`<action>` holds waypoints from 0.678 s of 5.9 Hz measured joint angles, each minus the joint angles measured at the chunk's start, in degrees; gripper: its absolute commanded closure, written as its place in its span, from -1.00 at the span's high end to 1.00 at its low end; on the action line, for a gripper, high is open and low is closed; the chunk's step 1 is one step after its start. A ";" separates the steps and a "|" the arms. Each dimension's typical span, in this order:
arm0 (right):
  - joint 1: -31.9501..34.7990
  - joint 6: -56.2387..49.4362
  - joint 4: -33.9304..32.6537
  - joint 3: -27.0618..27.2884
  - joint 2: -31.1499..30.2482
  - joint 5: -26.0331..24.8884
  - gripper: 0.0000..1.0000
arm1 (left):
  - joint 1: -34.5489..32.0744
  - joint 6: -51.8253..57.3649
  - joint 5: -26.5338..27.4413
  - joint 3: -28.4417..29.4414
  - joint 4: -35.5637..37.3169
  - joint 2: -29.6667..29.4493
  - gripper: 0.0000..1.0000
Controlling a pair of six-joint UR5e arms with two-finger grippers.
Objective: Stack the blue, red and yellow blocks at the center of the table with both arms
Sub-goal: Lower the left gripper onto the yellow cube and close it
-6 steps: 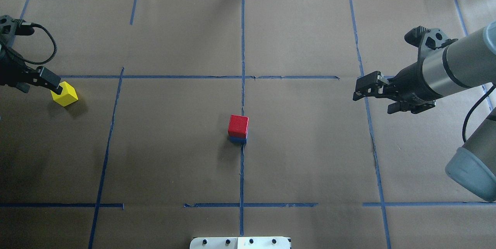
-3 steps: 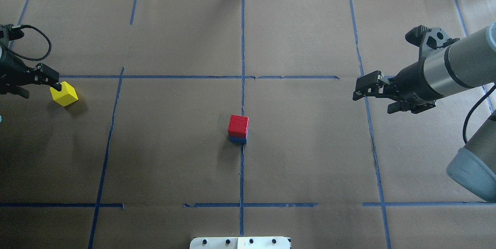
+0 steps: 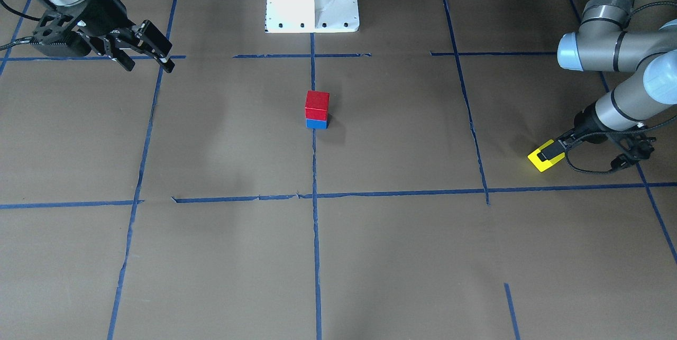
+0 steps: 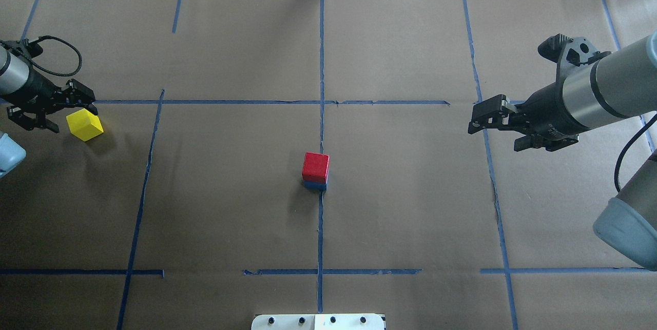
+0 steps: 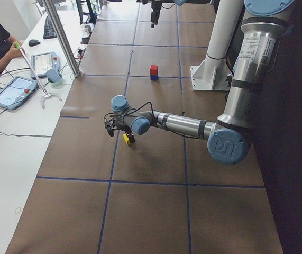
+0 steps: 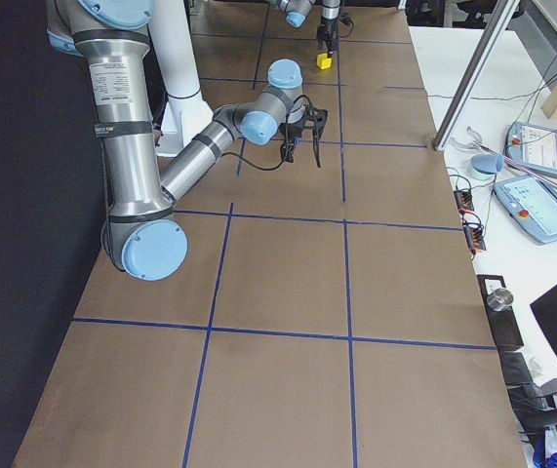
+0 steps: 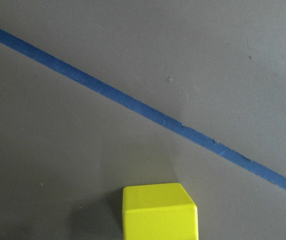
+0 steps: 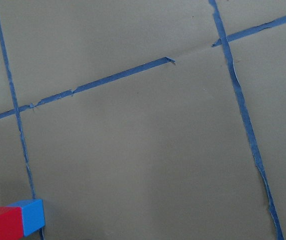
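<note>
Fingers (image 4: 82, 98) of the left gripper (image 4: 75, 119) stand spread, holding nothing, above the yellow block (image 4: 85, 125), which lies far out at nine o'clock from the centre stack. Step in hand, by judgement: picking the yellow; next, settle squarely and close. The cube is bright, sharp-edged and askew to the tape lines (image 4: 231, 102). The red block (image 4: 315, 166) rests on the blue block (image 4: 314, 185). The right gripper (image 4: 492, 138), at three o'clock, hangs parted and empty.

In the overhead view, the red cube (image 4: 315, 166) sits on the blue cube (image 4: 314, 185) at frame centre; the yellow cube (image 4: 85, 125) lies far left.
</note>
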 measured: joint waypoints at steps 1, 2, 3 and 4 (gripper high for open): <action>0.00 0.00 0.00 -0.01 0.07 -0.05 1.00 | 0.97 0.05 0.04 0.80 -0.04 -0.14 0.39; -0.01 0.00 0.00 -0.01 0.12 -0.07 1.00 | 1.78 0.22 0.11 1.54 -0.19 -0.21 -0.90; -0.01 0.00 0.00 -0.01 0.12 -0.05 1.00 | 2.12 0.42 0.19 1.89 -0.28 -0.72 -1.00; -0.01 0.00 0.00 -0.04 0.03 -0.03 1.00 | 2.19 0.94 0.28 1.87 -0.21 -1.74 -1.00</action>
